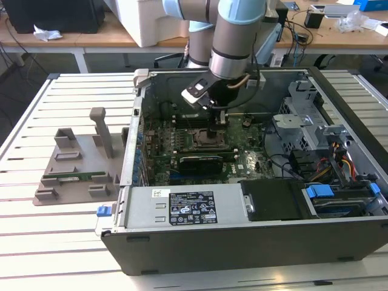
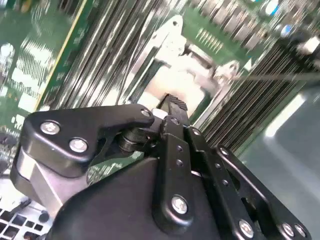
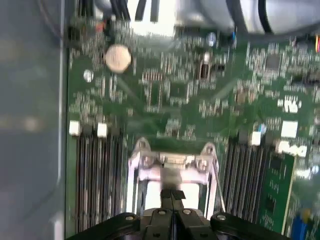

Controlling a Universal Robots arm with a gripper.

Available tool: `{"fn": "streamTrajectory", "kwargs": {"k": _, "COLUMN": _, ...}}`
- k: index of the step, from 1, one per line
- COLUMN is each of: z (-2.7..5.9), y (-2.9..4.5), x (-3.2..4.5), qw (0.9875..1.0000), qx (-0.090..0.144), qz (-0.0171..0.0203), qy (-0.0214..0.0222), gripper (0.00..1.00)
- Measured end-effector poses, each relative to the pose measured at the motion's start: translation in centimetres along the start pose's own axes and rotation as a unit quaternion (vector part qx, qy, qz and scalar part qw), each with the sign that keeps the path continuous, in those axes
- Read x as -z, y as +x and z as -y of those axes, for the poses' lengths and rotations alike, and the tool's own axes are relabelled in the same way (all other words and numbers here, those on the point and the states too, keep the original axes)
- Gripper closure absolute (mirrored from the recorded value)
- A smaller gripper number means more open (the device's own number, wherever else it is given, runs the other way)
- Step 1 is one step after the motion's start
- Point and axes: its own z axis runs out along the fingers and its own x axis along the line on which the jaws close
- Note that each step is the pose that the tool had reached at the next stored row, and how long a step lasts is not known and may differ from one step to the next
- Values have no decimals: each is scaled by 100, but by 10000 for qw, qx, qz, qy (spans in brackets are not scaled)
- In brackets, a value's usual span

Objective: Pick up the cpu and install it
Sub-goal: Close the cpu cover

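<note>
My gripper [image 1: 219, 119] hangs inside the open computer case [image 1: 242, 248], just above the metal socket frame [image 1: 209, 139] on the green motherboard [image 1: 182, 130]. In both wrist views the black fingertips [image 3: 173, 196] are pressed together with no gap, right over the silver frame [image 3: 172, 162]. A pale shiny patch [image 2: 181, 82], which may be the cpu, lies inside that frame [image 2: 165, 37] under the fingers [image 2: 172, 104]. I cannot tell whether they touch it.
Rows of memory slots [image 3: 97, 170] flank the socket on both sides. A black expansion card [image 1: 200, 162] sits near the socket. A grey holder [image 1: 79, 163] with a green memory stick [image 1: 76, 177] stands at the exterior view's left. Drive bays and cables [image 1: 327, 163] crowd the right.
</note>
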Motion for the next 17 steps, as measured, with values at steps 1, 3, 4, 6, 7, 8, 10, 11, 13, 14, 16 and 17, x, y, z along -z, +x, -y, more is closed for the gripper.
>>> {"fn": "streamTrajectory", "kwargs": {"k": 1, "z": -37, "y": -3, "x": 20, "qw": 10000, "qx": 1, "qz": 0, "qy": 14, "gripper": 89}}
{"fn": "streamTrajectory", "kwargs": {"k": 3, "z": -32, "y": -6, "x": 99, "qw": 10000, "qx": 1, "qz": 1, "qy": 14, "gripper": 89}}
{"fn": "streamTrajectory", "kwargs": {"k": 4, "z": -22, "y": -7, "x": 191, "qw": 10000, "qx": 0, "qz": 2, "qy": 14, "gripper": 89}}
{"fn": "streamTrajectory", "kwargs": {"k": 6, "z": -9, "y": -10, "x": 305, "qw": 10000, "qx": 0, "qz": 2, "qy": 14, "gripper": 89}}
{"fn": "streamTrajectory", "kwargs": {"k": 7, "z": -1, "y": -11, "x": 377, "qw": 10000, "qx": 1, "qz": 2, "qy": 14, "gripper": 89}}
{"fn": "streamTrajectory", "kwargs": {"k": 8, "z": 6, "y": -12, "x": 438, "qw": 10000, "qx": 1, "qz": 2, "qy": 14, "gripper": 89}}
{"fn": "streamTrajectory", "kwargs": {"k": 10, "z": 18, "y": -15, "x": 547, "qw": 10000, "qx": 1, "qz": 3, "qy": 14, "gripper": 89}}
{"fn": "streamTrajectory", "kwargs": {"k": 11, "z": 19, "y": -14, "x": 558, "qw": 10000, "qx": 1, "qz": 2, "qy": 13, "gripper": 89}}
{"fn": "streamTrajectory", "kwargs": {"k": 13, "z": 19, "y": -14, "x": 558, "qw": 10000, "qx": 1, "qz": 0, "qy": 13, "gripper": 89}}
{"fn": "streamTrajectory", "kwargs": {"k": 14, "z": 20, "y": -15, "x": 560, "qw": 10000, "qx": 1, "qz": 2, "qy": 14, "gripper": 89}}
{"fn": "streamTrajectory", "kwargs": {"k": 16, "z": 20, "y": -15, "x": 561, "qw": 10000, "qx": 1, "qz": 2, "qy": 14, "gripper": 89}}
{"fn": "streamTrajectory", "kwargs": {"k": 17, "z": 20, "y": -15, "x": 561, "qw": 10000, "qx": 1, "qz": 2, "qy": 13, "gripper": 89}}
